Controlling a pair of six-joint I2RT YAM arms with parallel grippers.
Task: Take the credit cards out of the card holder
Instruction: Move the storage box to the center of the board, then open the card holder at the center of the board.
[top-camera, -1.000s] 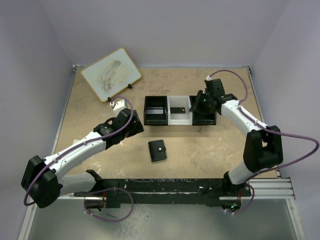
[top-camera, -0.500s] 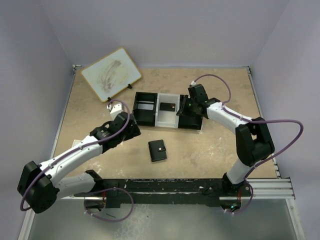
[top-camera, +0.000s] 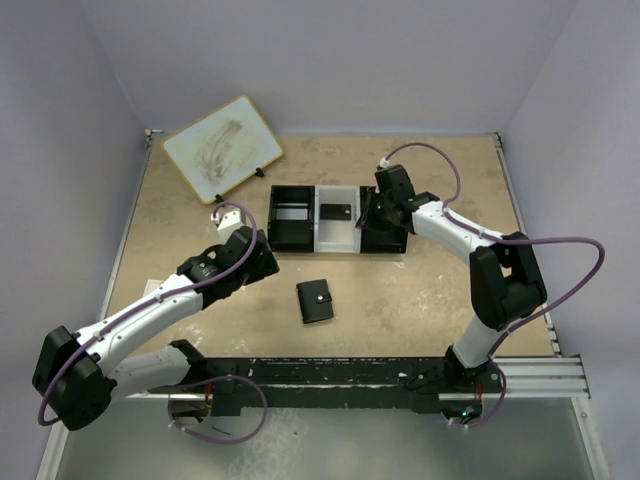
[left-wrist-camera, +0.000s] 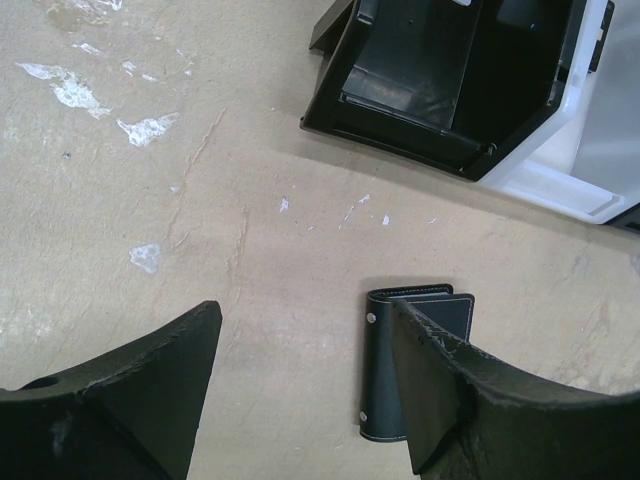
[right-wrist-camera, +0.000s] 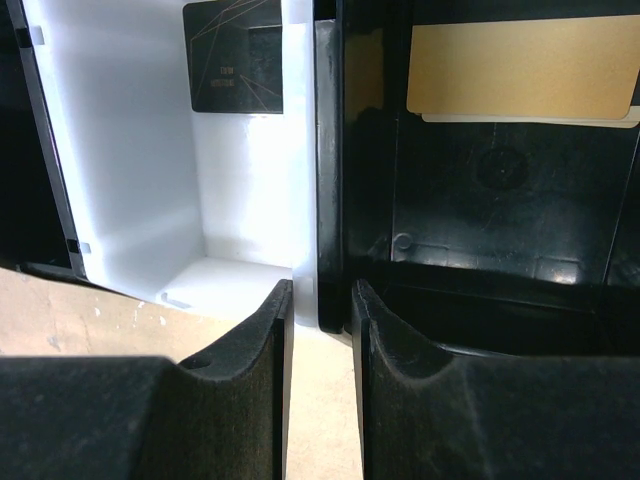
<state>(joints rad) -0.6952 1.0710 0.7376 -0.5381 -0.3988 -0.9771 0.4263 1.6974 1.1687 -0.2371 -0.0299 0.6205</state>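
The card holder (top-camera: 316, 300) is a black wallet lying folded shut on the table, its pale studs showing in the left wrist view (left-wrist-camera: 383, 380). My left gripper (top-camera: 264, 262) hovers open just left of it (left-wrist-camera: 308, 312); its right finger hides part of the wallet. One dark credit card (top-camera: 335, 212) lies in the white middle bin of the tray (top-camera: 292, 232). A tan card (right-wrist-camera: 520, 65) lies over a pale one in the black right bin. My right gripper (top-camera: 368, 214) straddles the wall between those two bins (right-wrist-camera: 320, 292), jaws shut narrowly on it.
A white board (top-camera: 222, 150) on a small stand sits at the back left. The tray's left black bin (left-wrist-camera: 415, 80) holds a pale grey card. Purple walls close the table on three sides. A black rail (top-camera: 330, 375) runs along the near edge.
The tray has slid left and turned slightly along with my right gripper. My left gripper has shifted a little down and left. The wallet has not moved.
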